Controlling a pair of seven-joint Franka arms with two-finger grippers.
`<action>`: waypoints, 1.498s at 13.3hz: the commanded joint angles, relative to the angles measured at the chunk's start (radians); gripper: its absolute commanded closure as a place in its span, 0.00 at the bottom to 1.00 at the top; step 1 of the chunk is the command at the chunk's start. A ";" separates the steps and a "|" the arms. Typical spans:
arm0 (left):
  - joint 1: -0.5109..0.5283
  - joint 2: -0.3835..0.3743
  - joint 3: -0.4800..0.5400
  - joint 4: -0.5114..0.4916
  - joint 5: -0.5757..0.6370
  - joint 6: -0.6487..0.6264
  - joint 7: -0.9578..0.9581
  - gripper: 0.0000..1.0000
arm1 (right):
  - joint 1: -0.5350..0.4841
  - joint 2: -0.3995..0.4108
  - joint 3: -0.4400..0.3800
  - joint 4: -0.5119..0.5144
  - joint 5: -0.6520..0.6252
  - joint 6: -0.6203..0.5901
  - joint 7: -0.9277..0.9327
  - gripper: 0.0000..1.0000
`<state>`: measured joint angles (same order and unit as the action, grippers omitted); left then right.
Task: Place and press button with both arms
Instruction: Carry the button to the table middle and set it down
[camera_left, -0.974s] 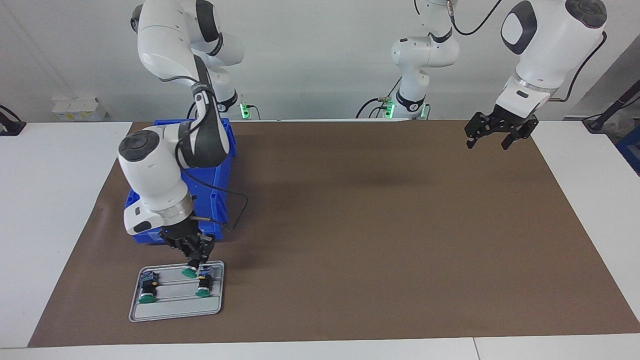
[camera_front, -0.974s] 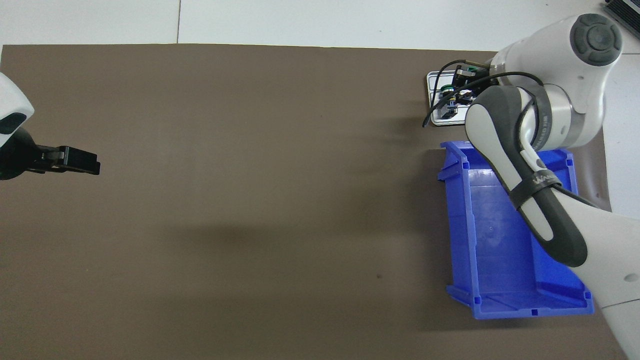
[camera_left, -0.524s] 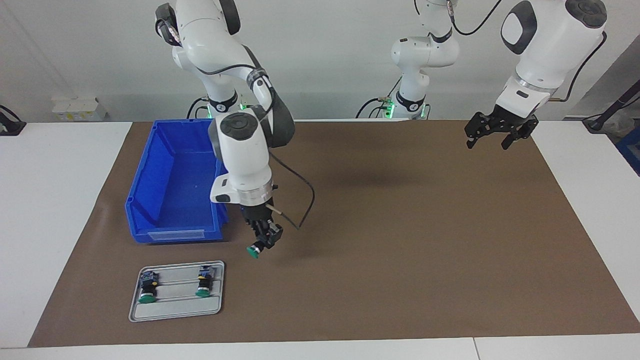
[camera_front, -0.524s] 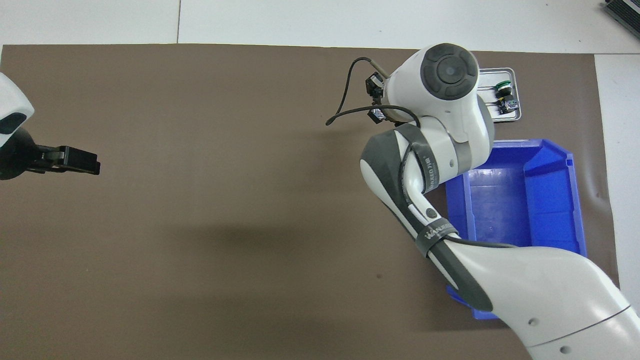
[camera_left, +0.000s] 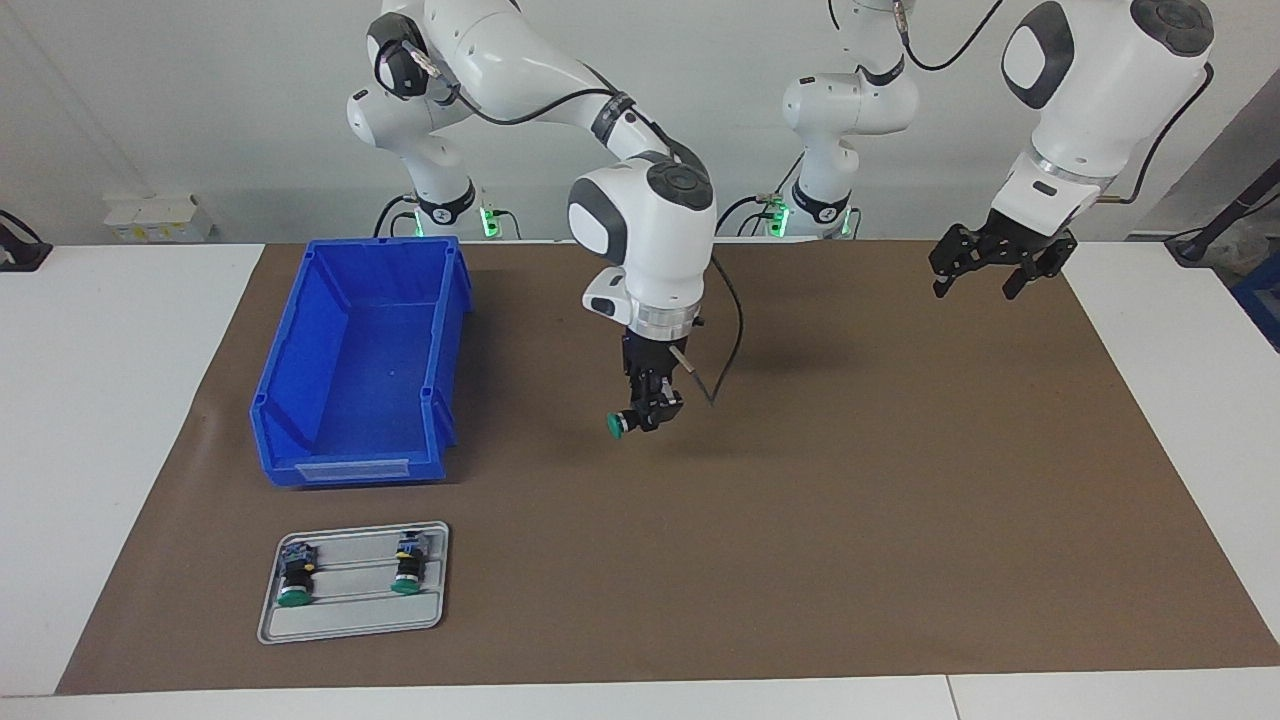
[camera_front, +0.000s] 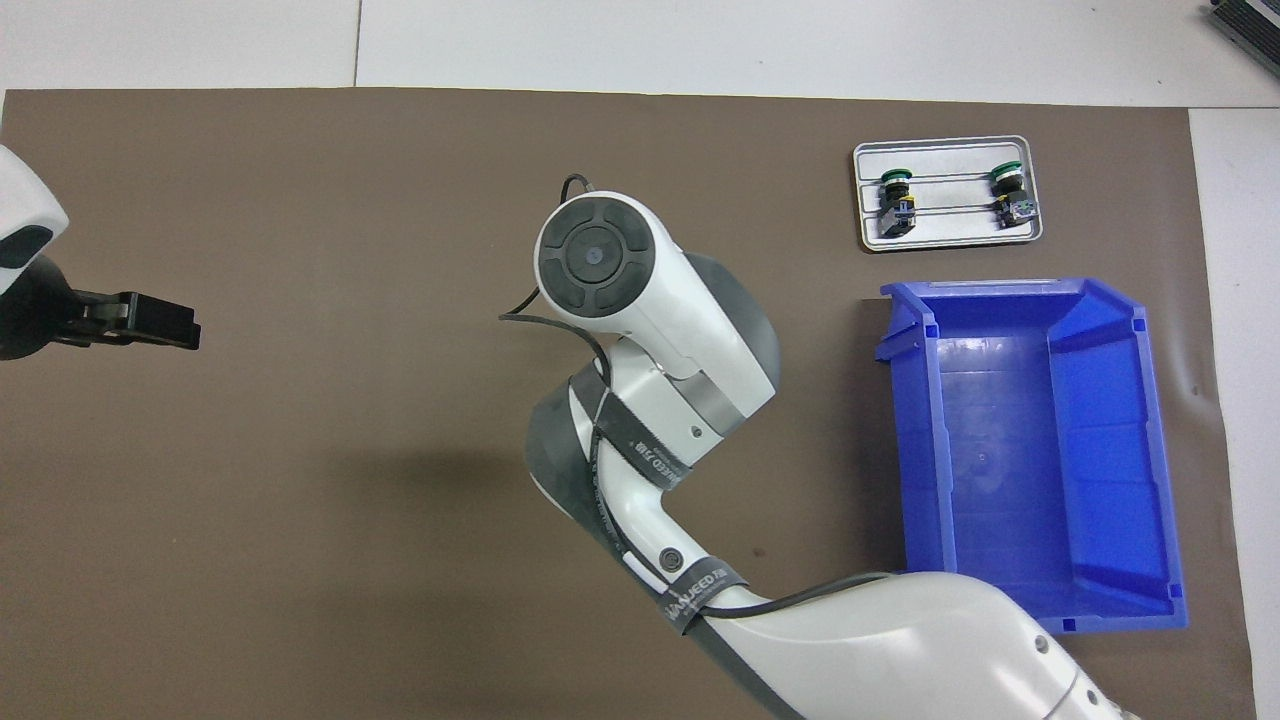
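My right gripper (camera_left: 652, 412) is shut on a button (camera_left: 622, 424), green cap tilted down toward the bin's end, and holds it in the air over the middle of the brown mat. In the overhead view the arm's own wrist (camera_front: 592, 256) hides this gripper and the button. Two more buttons (camera_left: 293, 581) (camera_left: 407, 570) lie on a grey tray (camera_left: 350, 622); they also show in the overhead view (camera_front: 893, 195) (camera_front: 1010, 190). My left gripper (camera_left: 985, 272) (camera_front: 150, 322) waits open and empty above the mat at the left arm's end.
A large blue bin (camera_left: 300, 350) (camera_front: 1160, 450) stands open on the mat at the right arm's end, nearer to the robots than the tray (camera_front: 945, 236). The brown mat (camera_left: 850, 520) covers the table's middle, with white table around it.
My right gripper lifted one button off the tray and carried it past the bin toward the middle of the mat. The left arm has not moved.
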<state>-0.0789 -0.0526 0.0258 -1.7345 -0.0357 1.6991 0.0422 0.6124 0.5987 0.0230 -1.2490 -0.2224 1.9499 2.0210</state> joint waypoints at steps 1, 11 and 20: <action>0.010 -0.015 -0.009 -0.014 0.016 0.001 -0.005 0.00 | 0.024 0.102 0.008 0.135 -0.020 -0.026 0.170 1.00; 0.011 -0.015 -0.009 -0.014 0.016 0.002 -0.005 0.00 | 0.073 0.115 0.021 -0.019 0.041 0.127 0.413 1.00; -0.005 -0.015 -0.010 -0.014 0.016 0.007 -0.011 0.00 | 0.078 0.053 0.023 -0.175 0.043 0.193 0.505 0.67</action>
<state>-0.0796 -0.0526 0.0136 -1.7345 -0.0357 1.6991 0.0419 0.6960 0.6888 0.0411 -1.3703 -0.1964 2.1217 2.4927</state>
